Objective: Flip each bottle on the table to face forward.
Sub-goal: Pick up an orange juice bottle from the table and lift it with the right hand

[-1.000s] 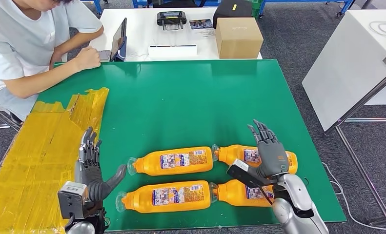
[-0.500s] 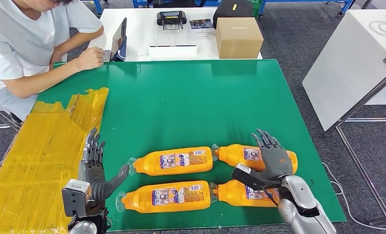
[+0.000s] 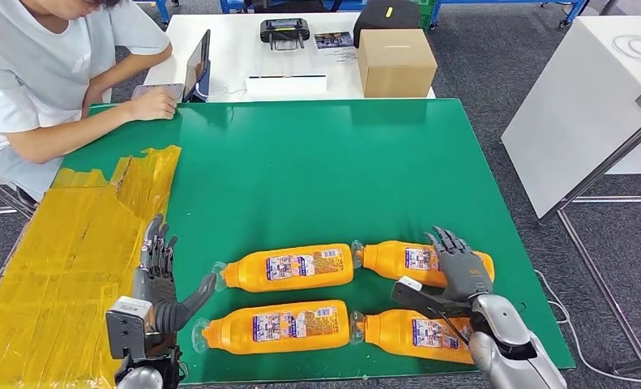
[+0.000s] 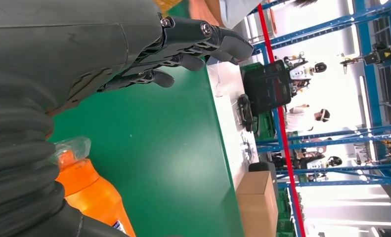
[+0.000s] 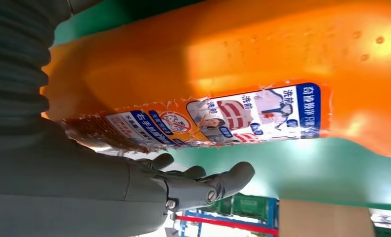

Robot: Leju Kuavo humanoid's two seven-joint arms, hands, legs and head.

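Four orange bottles with blue-and-white labels lie on their sides on the green table [image 3: 317,170], caps pointing left. They are the far-left bottle [image 3: 288,268], near-left bottle [image 3: 276,326], far-right bottle [image 3: 402,258] and near-right bottle [image 3: 406,334]. My left hand [image 3: 159,279] stands open just left of the caps, thumb stretched toward the far-left bottle's cap [image 4: 72,148]. My right hand [image 3: 460,271] is open, fingers spread over the far-right bottle's base end, thumb reaching left between the two right bottles. In the right wrist view the labelled bottle [image 5: 282,59] lies close against the straight fingers [image 5: 198,185].
Yellow taped sheeting [image 3: 66,259] covers the table's left part. A person [image 3: 41,73] sits at the far-left corner, one hand on a tablet [image 3: 159,91]. A cardboard box [image 3: 395,61] stands on a white table behind. Another white table [image 3: 592,105] stands to the right.
My right hand has drawn back toward me and sunk lower over the right bottles; the near-right bottle shifted slightly nearer. My left hand edged right. The person's hand flattened on the tablet.
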